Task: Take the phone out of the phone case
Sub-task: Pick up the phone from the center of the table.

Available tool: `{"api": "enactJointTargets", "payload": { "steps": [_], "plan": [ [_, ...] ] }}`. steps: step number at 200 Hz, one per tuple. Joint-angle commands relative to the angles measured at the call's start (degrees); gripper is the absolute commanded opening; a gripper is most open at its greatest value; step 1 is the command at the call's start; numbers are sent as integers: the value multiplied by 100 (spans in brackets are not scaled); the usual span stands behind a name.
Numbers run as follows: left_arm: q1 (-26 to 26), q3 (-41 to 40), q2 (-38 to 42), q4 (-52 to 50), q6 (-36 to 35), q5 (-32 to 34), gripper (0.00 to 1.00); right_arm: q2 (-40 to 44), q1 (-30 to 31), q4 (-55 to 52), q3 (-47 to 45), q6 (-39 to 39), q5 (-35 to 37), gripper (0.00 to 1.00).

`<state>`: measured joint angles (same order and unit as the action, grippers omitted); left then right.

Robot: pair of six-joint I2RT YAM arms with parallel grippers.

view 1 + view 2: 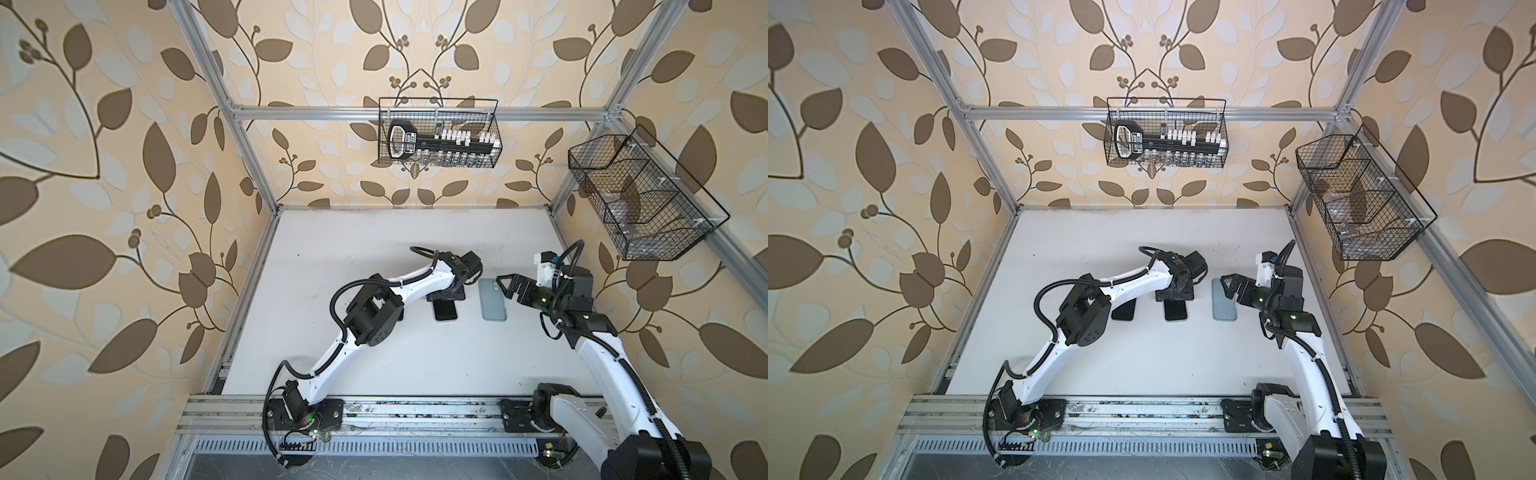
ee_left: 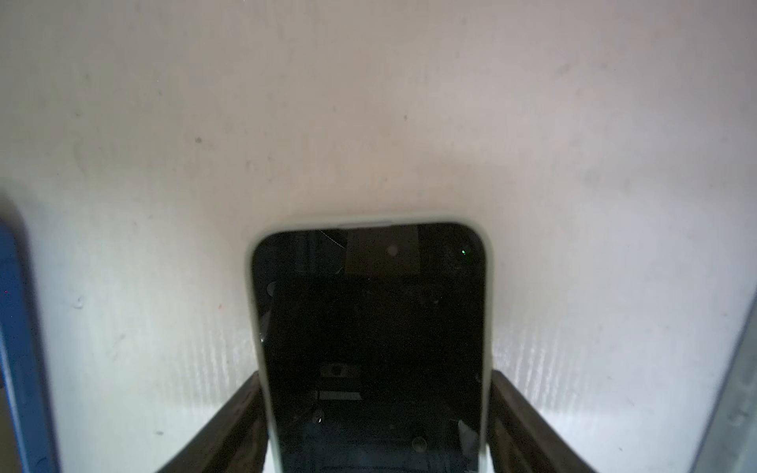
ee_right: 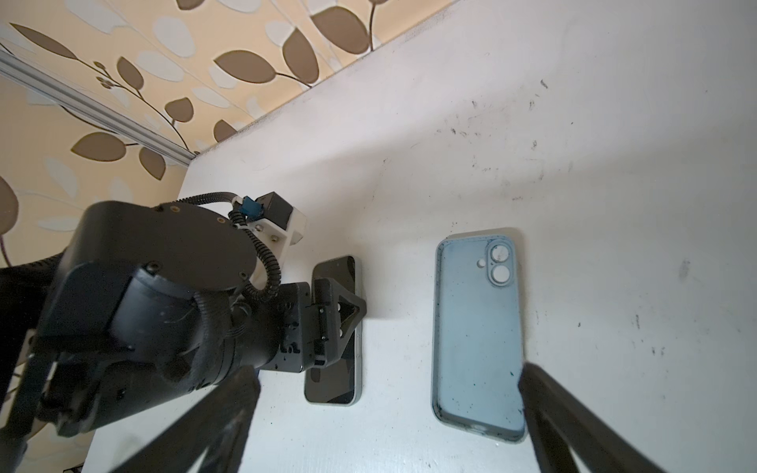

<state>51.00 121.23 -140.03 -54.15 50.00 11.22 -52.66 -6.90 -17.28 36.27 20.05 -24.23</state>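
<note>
i have my left fingers [image 2: 229,422] flanking the bare phone [image 2: 368,327] flat on the worktop [image 2: 368,102], grip unclear, right fingers [image 3: 573,430] wide over the empty blue phone case [image 3: 475,336]; an uneven pinch could skid the phone away.

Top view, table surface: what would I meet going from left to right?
A dark flat slab half under the left arm → phone, screen up → empty blue phone case.
</note>
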Motion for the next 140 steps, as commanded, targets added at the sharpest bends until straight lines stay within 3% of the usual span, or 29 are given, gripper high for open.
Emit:
{"api": "enactJointTargets", "payload": {
  "steps": [1,140],
  "plan": [
    [0,-253,115,-87,46,47,42,37,-23,65,-67,-79,-109,100],
    [-18,-207,934,-269,-148,144,36,85,67,66,-157,68,-280,100]
  ]
}}
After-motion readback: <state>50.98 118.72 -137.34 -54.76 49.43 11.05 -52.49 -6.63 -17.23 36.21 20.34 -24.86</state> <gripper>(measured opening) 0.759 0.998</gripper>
